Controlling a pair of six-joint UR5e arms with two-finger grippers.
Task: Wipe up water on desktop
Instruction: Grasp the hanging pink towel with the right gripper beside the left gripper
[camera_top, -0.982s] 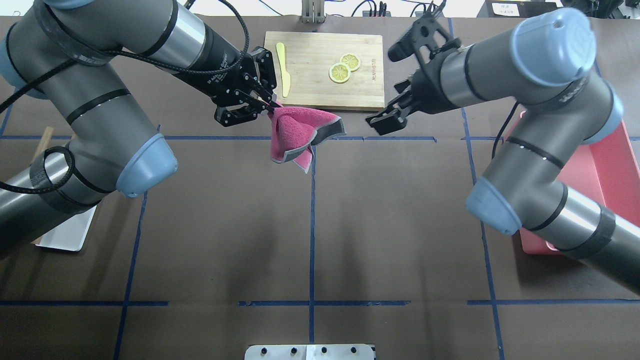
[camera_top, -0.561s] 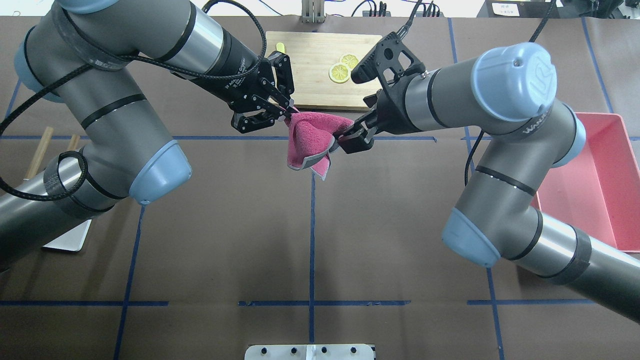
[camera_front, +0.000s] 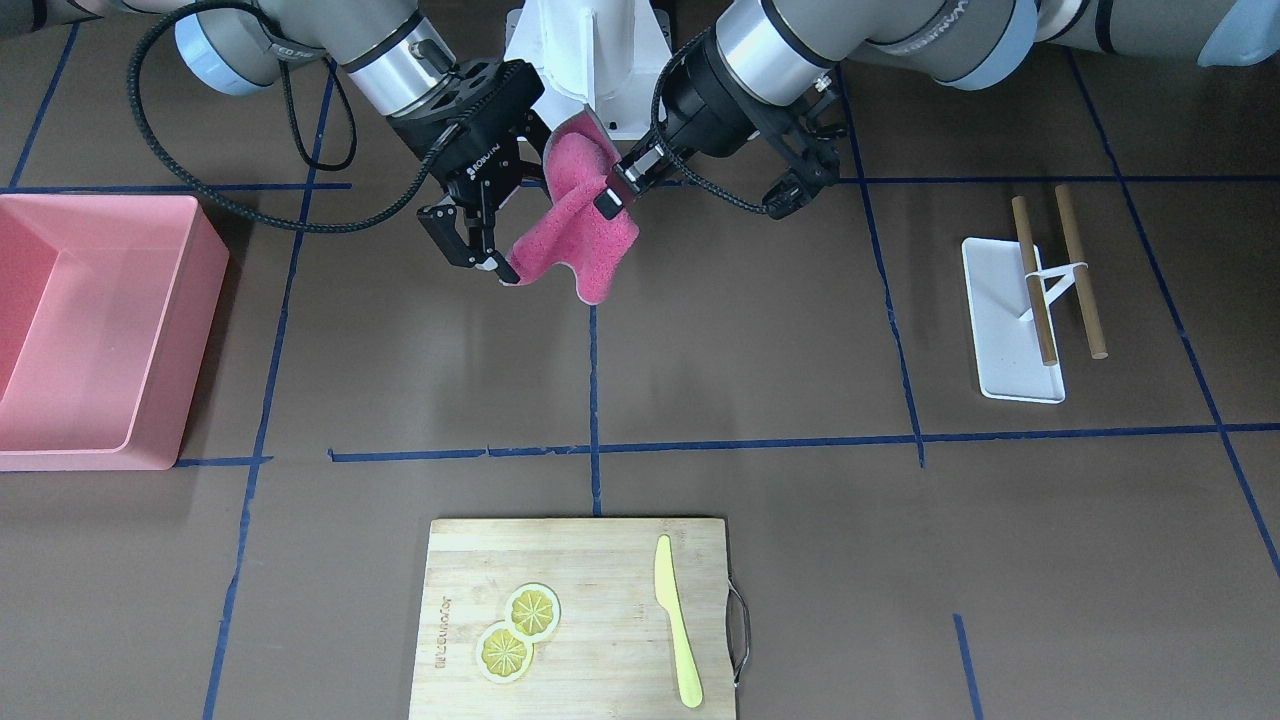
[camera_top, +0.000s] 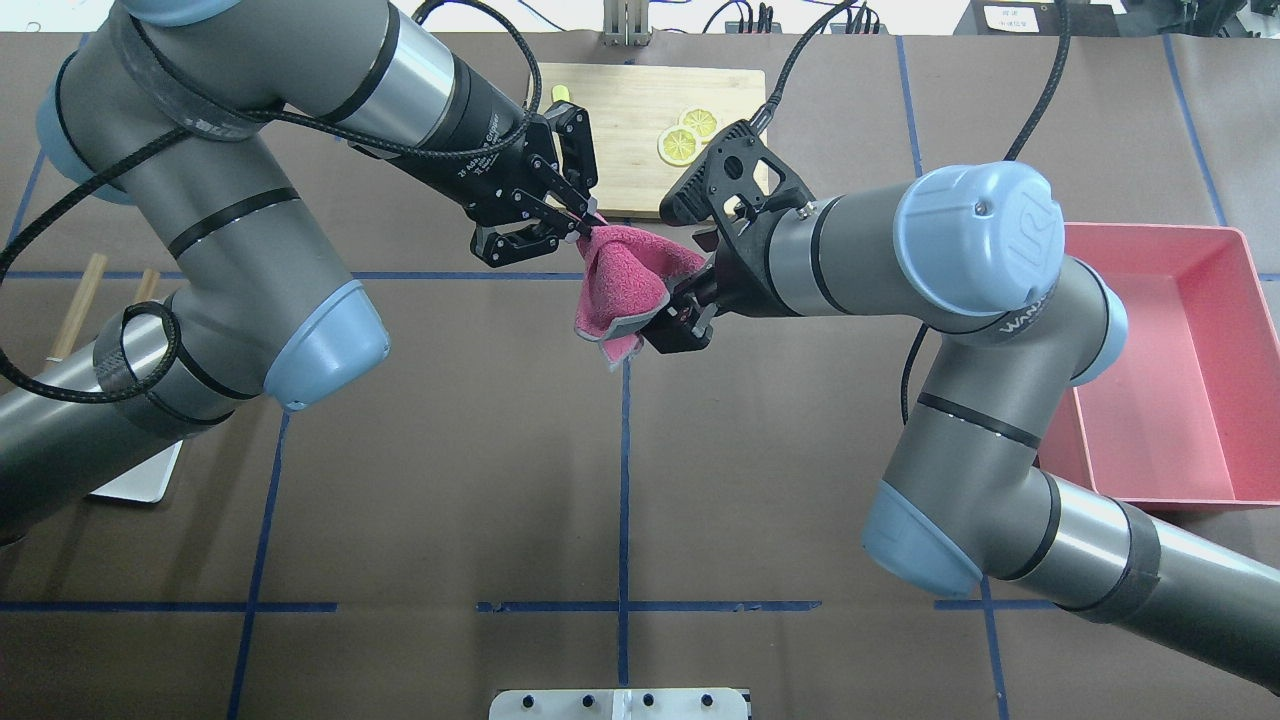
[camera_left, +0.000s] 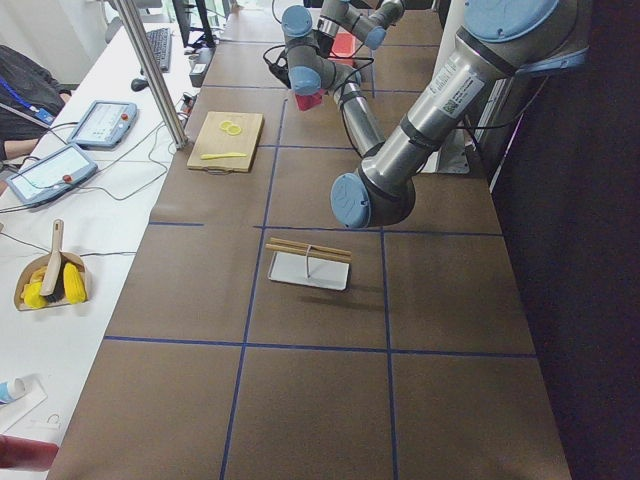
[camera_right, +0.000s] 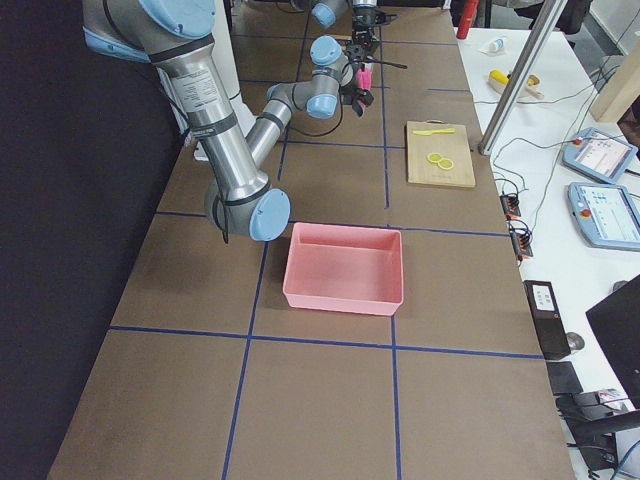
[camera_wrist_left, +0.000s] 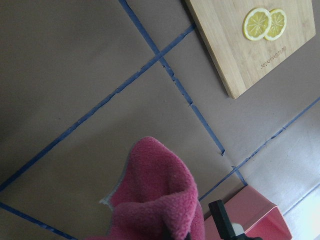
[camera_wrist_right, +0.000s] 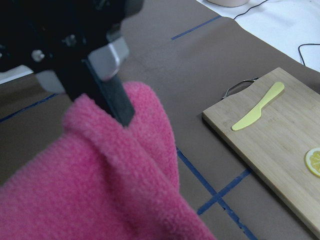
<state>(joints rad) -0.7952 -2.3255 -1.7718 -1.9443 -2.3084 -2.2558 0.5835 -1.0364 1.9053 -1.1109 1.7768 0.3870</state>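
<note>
While the left gripper (camera_top: 583, 222) clamps the pink cloth (camera_top: 620, 280) mid-frame and the right gripper (camera_top: 672, 325) is open, premature release risks dropping it.

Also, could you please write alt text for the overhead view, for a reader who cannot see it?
A pink cloth hangs above the brown desktop, pinched by the left gripper, with the right gripper at its lower edge. A cutting board with lemon slices lies beyond, a pink bin at right.
</note>
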